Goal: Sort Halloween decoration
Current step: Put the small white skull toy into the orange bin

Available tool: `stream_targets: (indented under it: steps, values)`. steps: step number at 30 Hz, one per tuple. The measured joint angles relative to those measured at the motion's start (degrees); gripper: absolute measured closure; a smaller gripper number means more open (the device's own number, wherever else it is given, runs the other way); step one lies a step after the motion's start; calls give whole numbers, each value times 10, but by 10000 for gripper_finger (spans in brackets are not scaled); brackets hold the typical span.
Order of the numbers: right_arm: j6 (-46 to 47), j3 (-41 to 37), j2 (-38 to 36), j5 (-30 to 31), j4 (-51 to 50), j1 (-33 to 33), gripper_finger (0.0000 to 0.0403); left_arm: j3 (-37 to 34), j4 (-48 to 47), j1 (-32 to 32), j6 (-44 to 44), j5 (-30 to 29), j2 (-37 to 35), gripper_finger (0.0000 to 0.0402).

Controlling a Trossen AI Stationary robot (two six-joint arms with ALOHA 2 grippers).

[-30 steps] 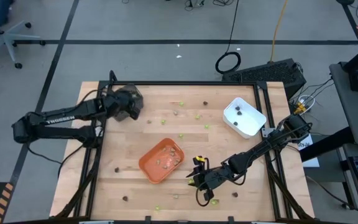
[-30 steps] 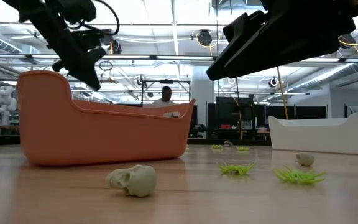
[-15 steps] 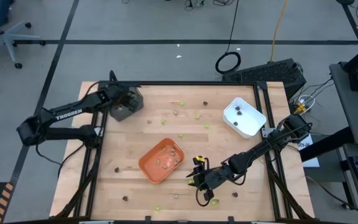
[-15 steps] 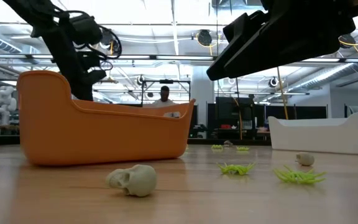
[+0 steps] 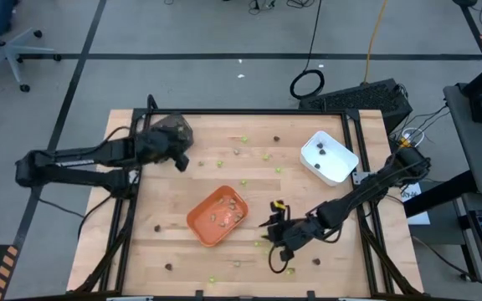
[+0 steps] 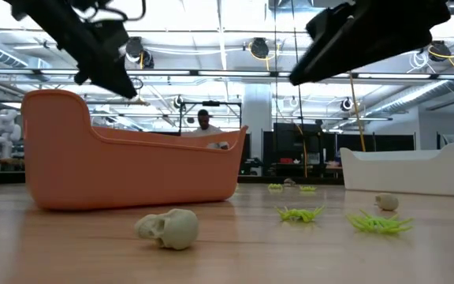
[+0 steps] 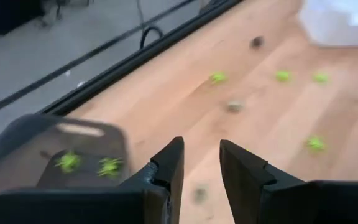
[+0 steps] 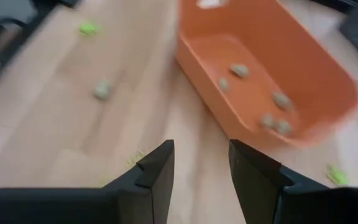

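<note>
Tiny Halloween decoration pieces lie scattered on the wooden table: lime-green ones [image 5: 265,154], dark brown ones [image 5: 156,227] and tan-grey ones [image 5: 236,153]. In the low view a tan-grey skull [image 6: 168,229] and green spiders [image 6: 299,213] lie near the camera. My left gripper [image 7: 201,152] hovers open beside the dark grey tray [image 7: 61,155], which holds two green pieces. My right gripper [image 8: 201,155] hangs open above the table by the orange tray [image 8: 272,81], which holds several tan-grey pieces. Neither gripper has anything between its fingers.
The white tray [image 5: 329,157] stands at the far right with a few dark pieces in it. The orange tray [image 5: 217,215] sits in the middle, the dark grey tray [image 5: 170,132] at the far left corner. A black frame [image 5: 249,112] borders the table.
My left gripper swung toward the far left corner over the dark grey tray, then came back toward the table's middle. My right gripper has risen and drifted a little toward the right and far edges. The pieces on the table have kept still.
</note>
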Motion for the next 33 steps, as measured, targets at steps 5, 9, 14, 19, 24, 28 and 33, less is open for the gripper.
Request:
stream_targets:
  steps: [5, 9, 14, 19, 24, 28, 33]
  values:
    - [55, 0, -24, 8, -85, -3, 266, -4, 48, -146, -27, -111, 20, 300]
    - [126, -8, -12, 6, -127, -3, 266, -32, 141, -244, -29, -167, 51, 300]
    - [202, -52, -5, -9, -130, 9, 266, -70, 267, -332, -48, -180, 99, 300]
    - [247, -69, -6, -8, -122, 23, 265, -79, 325, -391, -60, -232, 159, 300]
    - [252, -86, -6, -3, -99, 39, 245, -79, 378, -417, -61, -268, 212, 300]
    - [256, -109, -6, 25, -69, 47, 213, -79, 408, -426, -61, -272, 235, 300]
    - [257, -135, -6, 25, -23, 45, 186, -79, 422, -436, -59, -281, 236, 300]
